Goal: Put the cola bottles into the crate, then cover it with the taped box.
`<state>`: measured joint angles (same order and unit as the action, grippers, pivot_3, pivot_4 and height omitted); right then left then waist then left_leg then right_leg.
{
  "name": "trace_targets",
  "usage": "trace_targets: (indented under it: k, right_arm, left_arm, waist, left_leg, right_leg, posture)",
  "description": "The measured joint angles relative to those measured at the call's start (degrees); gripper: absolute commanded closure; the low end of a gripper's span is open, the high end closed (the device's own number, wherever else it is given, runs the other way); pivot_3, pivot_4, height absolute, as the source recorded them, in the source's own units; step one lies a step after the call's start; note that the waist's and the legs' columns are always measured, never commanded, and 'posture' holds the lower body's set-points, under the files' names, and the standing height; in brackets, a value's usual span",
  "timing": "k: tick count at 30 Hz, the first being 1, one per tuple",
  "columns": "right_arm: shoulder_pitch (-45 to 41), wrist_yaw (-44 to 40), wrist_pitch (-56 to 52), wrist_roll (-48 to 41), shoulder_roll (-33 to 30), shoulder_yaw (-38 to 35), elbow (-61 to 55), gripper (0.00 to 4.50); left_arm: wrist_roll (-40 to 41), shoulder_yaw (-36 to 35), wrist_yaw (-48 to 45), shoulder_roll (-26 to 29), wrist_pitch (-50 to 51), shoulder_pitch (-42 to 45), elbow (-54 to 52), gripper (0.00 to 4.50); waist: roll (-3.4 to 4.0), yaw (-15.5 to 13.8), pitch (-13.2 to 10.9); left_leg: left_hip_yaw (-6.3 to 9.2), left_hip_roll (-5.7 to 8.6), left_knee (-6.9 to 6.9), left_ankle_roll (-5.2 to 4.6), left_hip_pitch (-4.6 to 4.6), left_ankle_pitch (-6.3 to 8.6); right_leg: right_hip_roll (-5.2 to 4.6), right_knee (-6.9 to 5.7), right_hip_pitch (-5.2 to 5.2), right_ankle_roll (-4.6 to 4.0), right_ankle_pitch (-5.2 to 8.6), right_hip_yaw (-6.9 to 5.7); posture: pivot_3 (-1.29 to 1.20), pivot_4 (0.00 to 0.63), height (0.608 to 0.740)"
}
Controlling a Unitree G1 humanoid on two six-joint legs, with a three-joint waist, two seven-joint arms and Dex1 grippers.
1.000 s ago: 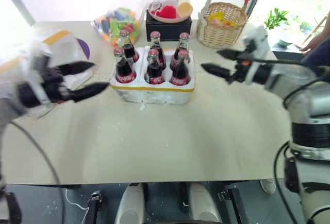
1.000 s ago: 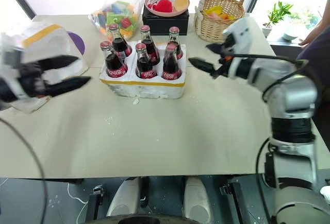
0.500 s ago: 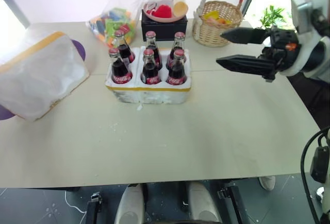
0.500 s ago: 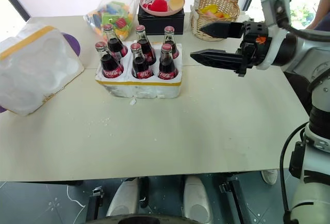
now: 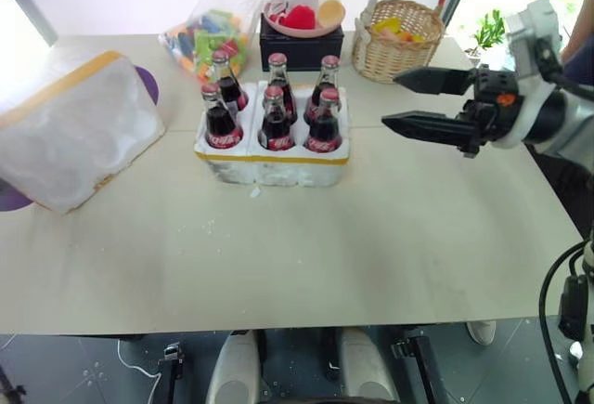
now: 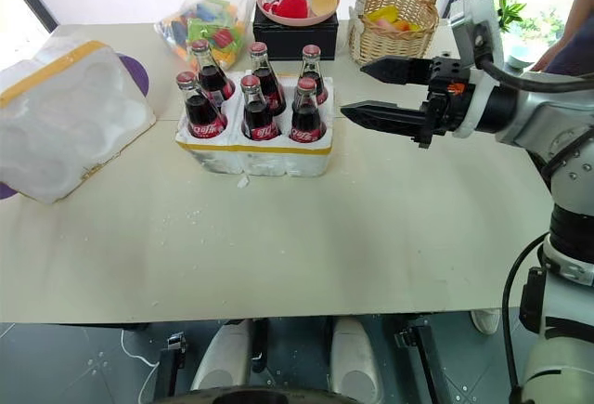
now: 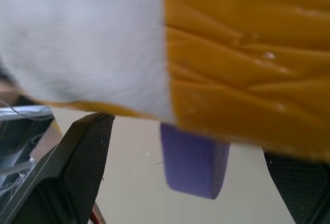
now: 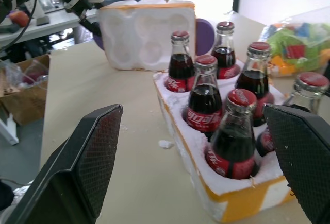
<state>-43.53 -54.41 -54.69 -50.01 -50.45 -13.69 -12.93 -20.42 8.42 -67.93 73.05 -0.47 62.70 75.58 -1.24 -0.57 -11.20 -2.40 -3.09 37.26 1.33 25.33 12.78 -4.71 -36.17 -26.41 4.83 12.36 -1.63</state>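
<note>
Several cola bottles (image 5: 271, 118) with red caps stand upright in the wells of the white crate (image 5: 275, 168) at mid-table. The taped box (image 5: 76, 131) lies tilted at the table's left, its hollow side facing the crate. My right gripper (image 5: 392, 99) hovers open to the right of the crate, pointing at the bottles (image 8: 203, 105), with nothing between its fingers (image 8: 87, 162). In the left wrist view my left gripper (image 7: 183, 141) is open right up against the box's yellow tape (image 7: 242, 59) and holds nothing.
Behind the crate stand a bag of coloured toys (image 5: 209, 37), a black box with a pink bowl (image 5: 302, 28) and a wicker basket (image 5: 401, 40). A purple disc (image 5: 148, 84) stands behind the taped box. A person's hand (image 6: 560, 54) shows at the far right.
My left arm has swung out to the left, leaving the head views, and now faces the taped box's side. The right gripper has pulled back and risen a little.
</note>
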Motion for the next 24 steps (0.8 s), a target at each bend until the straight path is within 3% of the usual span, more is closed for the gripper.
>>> trace_targets:
  k: [9,12,18,19,24]
  right_arm:
    - [5.8,5.2,-2.2,-3.4,-1.6,-4.9,-6.0,0.08]
    - [5.9,5.7,-2.4,-4.8,-2.7,-6.0,-7.1,0.00]
    - [6.6,6.6,-2.4,-5.3,-3.6,-6.0,-7.2,0.00]
    - [6.7,6.8,-2.3,-5.3,-3.6,-6.0,-7.2,0.00]
    - [7.3,7.2,-2.3,-5.3,-3.6,-6.0,-7.2,0.00]
  left_arm:
    - [-1.5,1.4,-2.6,-3.0,6.1,4.4,1.8,0.00]
    - [-1.3,0.9,-2.8,-4.0,8.0,5.3,2.1,0.85]
    - [-0.1,-0.7,-5.7,-4.5,10.2,5.5,2.2,3.88]
    - [0.0,-0.8,-6.0,-4.5,10.2,5.4,2.2,4.13]
    - [1.8,-3.2,-4.6,-4.5,9.5,5.2,2.2,4.16]
  waist:
    - [-0.03,-0.2,0.0]
    - [-0.05,-0.2,0.0]
    - [-0.05,-0.1,0.0]
    - [-0.05,-0.1,0.0]
    - [-0.08,-0.1,0.0]
  left_leg:
    - [0.05,0.01,0.09,0.00,0.00,0.00]
    - [0.07,0.01,0.17,0.00,0.00,0.00]
    - [0.07,0.00,0.20,-0.01,0.00,0.00]
    - [0.08,0.00,0.20,-0.01,0.00,0.00]
    - [0.09,0.00,0.23,-0.01,0.01,0.00]
  right_leg:
    - [-0.01,-0.04,0.05,0.00,0.00,0.00]
    - [0.00,-0.05,0.09,0.00,0.00,-0.01]
    - [0.00,-0.07,0.08,0.00,-0.01,0.00]
    - [0.00,-0.08,0.08,0.00,-0.01,0.00]
    - [0.00,-0.09,0.08,0.00,-0.01,0.00]
  posture:
    - [0.00,0.150,0.740]
    - [0.00,0.150,0.740]
    - [0.00,0.150,0.740]
    - [0.00,0.150,0.740]
    - [0.00,0.150,0.740]
